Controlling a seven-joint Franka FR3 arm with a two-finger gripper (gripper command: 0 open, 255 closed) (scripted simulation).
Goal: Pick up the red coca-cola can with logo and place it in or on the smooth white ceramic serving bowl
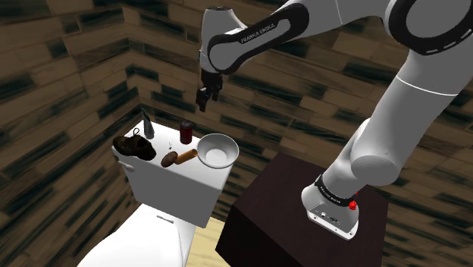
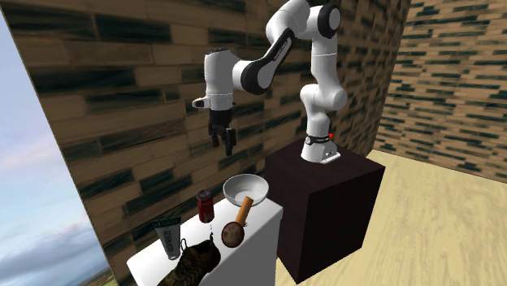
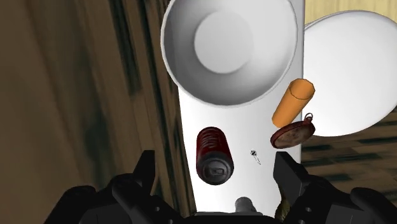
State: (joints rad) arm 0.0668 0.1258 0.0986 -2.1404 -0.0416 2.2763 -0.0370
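Can, dark red and cylindrical [image 1: 186, 130], stands upright on the white tank [image 1: 173, 193]. Above it the black two-finger gripper [image 1: 205, 102] hangs wide open, gripping nothing. The smooth white round bowl [image 1: 227, 156] sits just beside. Best bet: descend straight, centre the can, close squarely on its sides.

A dark red cylindrical can [image 3: 214, 154] stands beside a plain white round bowl [image 3: 229, 48], with black-streaked brown plank walls [image 1: 68, 61] behind the bowl.
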